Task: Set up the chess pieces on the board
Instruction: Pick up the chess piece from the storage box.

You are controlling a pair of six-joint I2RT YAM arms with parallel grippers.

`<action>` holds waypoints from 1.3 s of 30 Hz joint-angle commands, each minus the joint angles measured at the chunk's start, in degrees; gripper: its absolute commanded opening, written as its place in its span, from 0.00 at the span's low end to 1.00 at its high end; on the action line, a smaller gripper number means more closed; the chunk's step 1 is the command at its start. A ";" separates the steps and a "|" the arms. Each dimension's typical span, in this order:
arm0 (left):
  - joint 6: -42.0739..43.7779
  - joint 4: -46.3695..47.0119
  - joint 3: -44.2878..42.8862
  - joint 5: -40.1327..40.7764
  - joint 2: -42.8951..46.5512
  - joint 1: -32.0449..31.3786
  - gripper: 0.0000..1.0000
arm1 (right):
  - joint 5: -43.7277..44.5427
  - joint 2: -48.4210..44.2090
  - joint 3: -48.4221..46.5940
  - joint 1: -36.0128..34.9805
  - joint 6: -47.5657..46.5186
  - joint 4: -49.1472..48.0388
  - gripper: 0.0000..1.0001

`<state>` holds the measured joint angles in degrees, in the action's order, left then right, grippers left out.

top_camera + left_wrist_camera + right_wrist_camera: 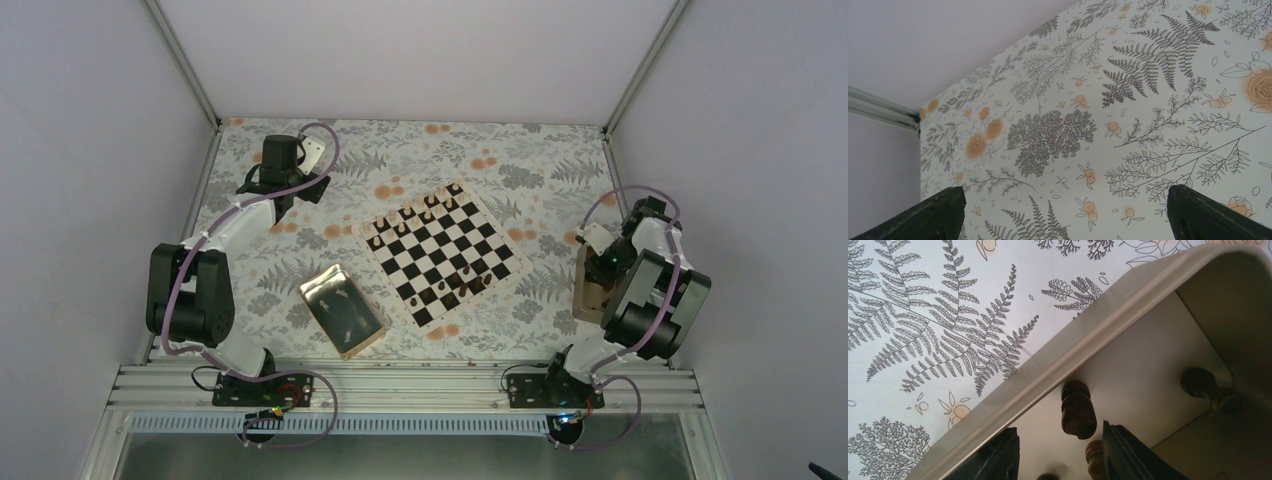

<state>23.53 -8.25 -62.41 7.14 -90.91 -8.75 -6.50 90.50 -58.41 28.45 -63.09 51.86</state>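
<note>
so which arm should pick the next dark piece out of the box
Right. The right gripper is open, down in the tan box, straddling a lying dark chess piece. The left gripper faces only tablecloth at the far left corner.

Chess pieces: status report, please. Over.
Left gripper open, empty, over bare cloth. Right gripper open inside tan box, dark piece lying just ahead. Board partly set. Box wall close alongside.
</note>
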 commanded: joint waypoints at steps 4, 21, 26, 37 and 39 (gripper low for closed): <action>0.41 1.57 -0.69 0.73 -0.41 -0.17 1.00 | 1.21 1.20 0.58 -1.41 1.81 -2.02 0.45; 0.38 1.44 -0.51 0.58 0.04 -0.20 1.00 | 0.32 3.16 1.37 -1.64 2.37 -3.78 0.38; 0.47 1.40 -0.51 0.52 0.04 -0.14 1.00 | 0.50 3.81 1.63 -1.64 2.49 -4.40 0.30; 0.46 1.03 -1.02 0.53 0.09 -0.13 1.00 | 1.25 -1.64 -0.71 -1.64 1.78 -1.25 0.19; 0.55 1.04 -0.94 0.61 0.18 -0.17 1.00 | 1.85 -2.55 -1.87 -1.64 1.79 -0.46 0.19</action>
<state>23.55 -8.25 -62.41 7.16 -90.91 -8.75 -5.26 91.15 -57.54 27.38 -61.01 49.06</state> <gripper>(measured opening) 0.999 0.197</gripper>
